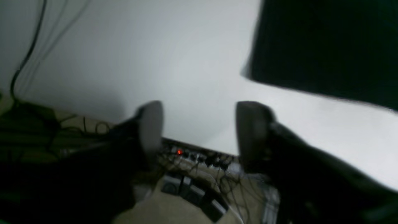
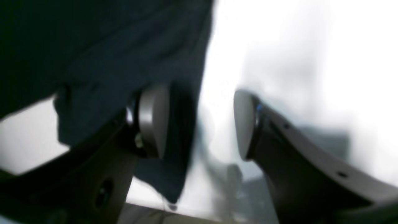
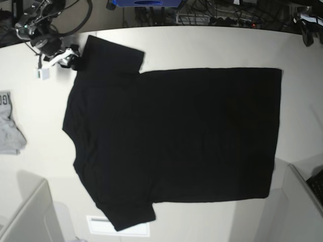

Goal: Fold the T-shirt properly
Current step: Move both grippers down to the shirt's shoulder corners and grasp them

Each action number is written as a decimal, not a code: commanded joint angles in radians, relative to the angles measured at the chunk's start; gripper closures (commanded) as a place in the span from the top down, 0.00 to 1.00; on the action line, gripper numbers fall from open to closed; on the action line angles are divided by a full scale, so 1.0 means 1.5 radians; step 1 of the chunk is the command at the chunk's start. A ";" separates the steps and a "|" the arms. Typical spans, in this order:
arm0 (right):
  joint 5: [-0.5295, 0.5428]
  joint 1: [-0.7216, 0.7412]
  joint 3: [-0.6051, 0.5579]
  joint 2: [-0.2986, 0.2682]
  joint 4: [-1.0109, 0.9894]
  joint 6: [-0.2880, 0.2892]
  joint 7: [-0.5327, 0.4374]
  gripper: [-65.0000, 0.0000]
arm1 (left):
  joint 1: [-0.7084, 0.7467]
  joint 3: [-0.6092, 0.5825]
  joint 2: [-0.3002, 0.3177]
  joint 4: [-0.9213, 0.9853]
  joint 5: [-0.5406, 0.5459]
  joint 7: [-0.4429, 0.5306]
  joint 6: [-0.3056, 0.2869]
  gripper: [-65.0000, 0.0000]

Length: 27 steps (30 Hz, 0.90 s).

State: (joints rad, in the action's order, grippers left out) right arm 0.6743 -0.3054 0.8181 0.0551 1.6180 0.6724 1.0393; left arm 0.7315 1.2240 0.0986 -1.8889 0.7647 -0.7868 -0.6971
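The broad, black cloth T-shirt [image 3: 176, 133] lies flat, stubby-sleeved; both pincers [image 1: 199, 133] [image 2: 202, 124] gape empty.

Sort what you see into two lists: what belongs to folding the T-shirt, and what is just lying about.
Folding job:
- black T-shirt
- left fingers, open
- right fingers, open

Lying about:
- light-grey garment
- cables

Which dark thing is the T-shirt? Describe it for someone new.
On the white table, the black T-shirt fills the middle, between the two grippers. It lies spread, sleeves toward the base view's left. Unlike the small light-grey garment with dark lettering, it's large and black.
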 commanded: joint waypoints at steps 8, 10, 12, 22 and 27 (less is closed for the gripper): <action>-0.019 -0.032 -0.061 0.003 0.000 0.015 0.021 0.48 | -0.047 0.019 0.041 0.070 0.003 -0.034 -0.001 0.49; -0.019 -0.042 -0.086 0.003 0.000 0.016 0.016 0.48 | -0.065 0.015 0.041 0.077 -0.024 -0.034 -0.001 0.48; -0.019 -0.044 -0.097 0.003 -0.004 0.017 0.016 0.48 | -0.090 -0.004 0.040 0.078 -0.076 -0.034 -0.001 0.48; -0.021 -0.044 -0.098 -0.001 -0.033 0.017 -0.009 0.00 | -0.181 -0.110 0.038 0.165 -0.135 -0.037 -0.001 0.49; -0.022 -0.047 -0.098 -0.001 -0.033 0.017 -0.010 0.00 | -0.210 -0.137 0.034 0.199 -0.135 -0.037 -0.001 0.51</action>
State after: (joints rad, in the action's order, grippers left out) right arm 0.7036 -0.3634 0.6720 0.0574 1.5696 0.7109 0.9791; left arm 0.4110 1.0107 0.1337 -1.5757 0.5499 -0.8577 -0.6895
